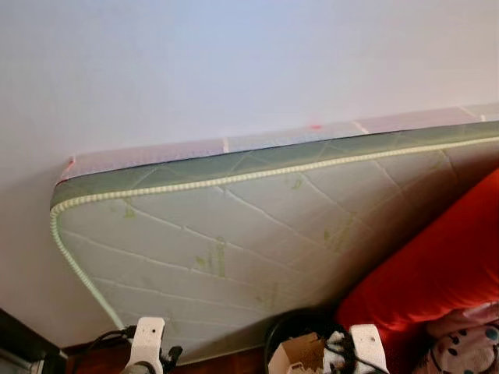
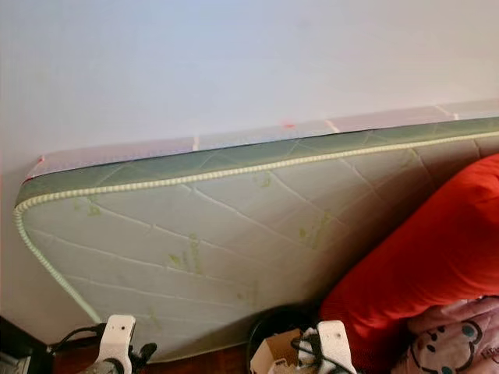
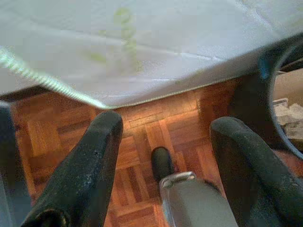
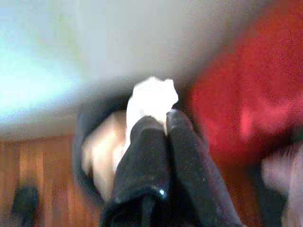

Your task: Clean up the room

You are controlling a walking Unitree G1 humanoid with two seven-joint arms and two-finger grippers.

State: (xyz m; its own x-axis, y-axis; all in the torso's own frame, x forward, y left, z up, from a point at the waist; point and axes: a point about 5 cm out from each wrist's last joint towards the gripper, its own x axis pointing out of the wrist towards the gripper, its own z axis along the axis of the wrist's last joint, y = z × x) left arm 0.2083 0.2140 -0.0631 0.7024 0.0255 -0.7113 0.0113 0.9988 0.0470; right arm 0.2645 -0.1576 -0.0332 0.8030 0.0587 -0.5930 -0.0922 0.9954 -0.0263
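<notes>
A: Left eye view: what is seen from left to right?

B: A white wall [image 1: 195, 62] is seen behind a quilted mattress [image 1: 234, 234] that is leaned on edge against it. At the lower left, the left gripper [image 3: 163, 142] is held low over the parquet floor [image 3: 142, 132], near the mattress corner; its two black fingers [image 3: 85, 175] are spread wide apart, and nothing is held between them.

A: And further right?

B: A dark round bin [image 1: 292, 327] is seen at the foot of the mattress, with a cardboard box [image 1: 296, 352] inside it. The right gripper [image 4: 158, 120] is held above the bin; its fingers are pressed together on a crumpled white tissue [image 4: 150, 97]. At the far right, a red cushion [image 1: 437, 273] is rested against the mattress, with patterned pink fabric [image 2: 448, 339] below it.
</notes>
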